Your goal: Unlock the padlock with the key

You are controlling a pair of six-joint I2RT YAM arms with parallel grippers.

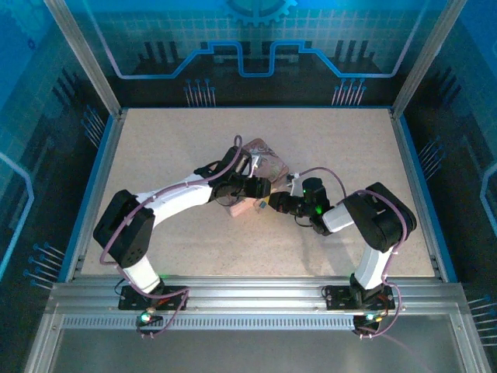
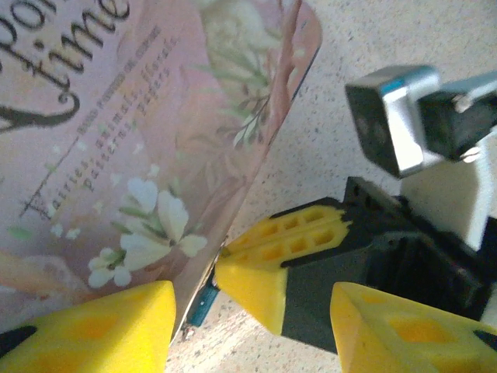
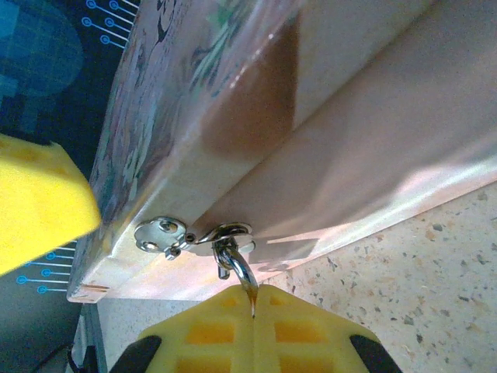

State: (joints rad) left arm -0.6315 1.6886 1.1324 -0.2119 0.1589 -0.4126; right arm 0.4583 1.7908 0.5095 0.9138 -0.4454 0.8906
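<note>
Speckled table [image 1: 311, 140]; padlock [image 3: 242, 273] largely hidden

Pink tin box [image 1: 262, 166] mid-table, floral print and script lettering on the lid [image 2: 116, 155], sitting skewed to the table edges. Small riveted metal hasp [image 3: 165, 232] on its pale front wall. Table top [image 1: 334, 140] is speckled beige. Blue circuit-print backdrop [image 1: 256, 39] behind, aluminium rail [image 1: 256, 299] along near edge

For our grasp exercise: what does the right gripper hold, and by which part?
The padlock, by its shackle, between the shut pads; its shackle hooks through the tin's hasp.
</note>
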